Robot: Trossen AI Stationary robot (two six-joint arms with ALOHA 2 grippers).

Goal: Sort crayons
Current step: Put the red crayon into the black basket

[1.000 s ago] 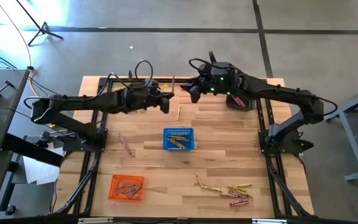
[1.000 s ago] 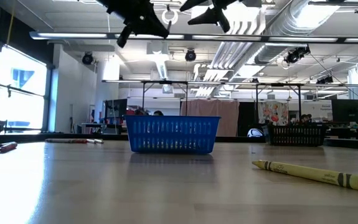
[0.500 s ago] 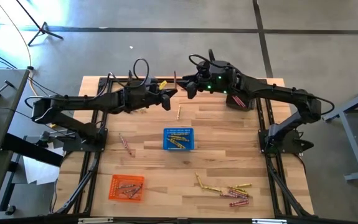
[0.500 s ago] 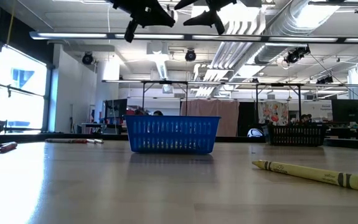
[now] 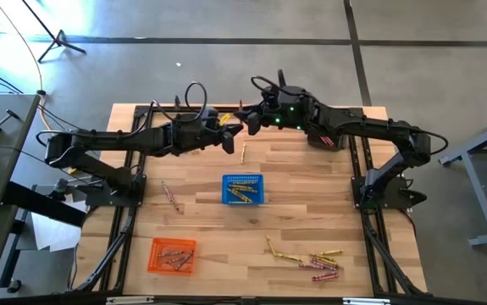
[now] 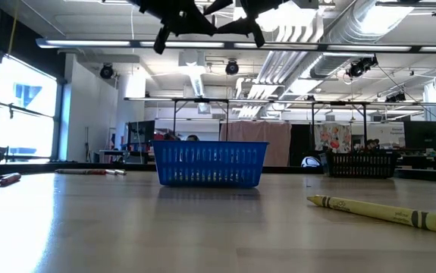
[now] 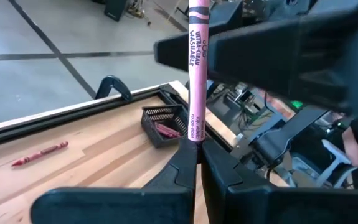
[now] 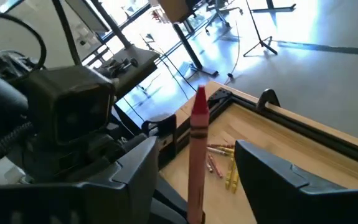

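Crayons are the task's things, and one pink crayon (image 7: 195, 68) is held upright above the table (image 5: 311, 212), clenched at its lower end in the left pincer (image 5: 229, 135). This is up toward twelve o'clock, above and beyond the blue basket (image 5: 243, 189). The right pincer (image 5: 248, 124) is brought around the same crayon with its jaws spread wide, so a handover between the arms is judged to be in hand.

The risk is judged to lie in the timing: if the left grip is released before the right jaws are closed, the crayon is dropped from well above the table and may roll away. A one-sided closing could tilt or snap the thin stick.

Other crayons (image 5: 315, 258) are left loose near five o'clock, and the orange basket (image 5: 173, 255) is set near seven o'clock.
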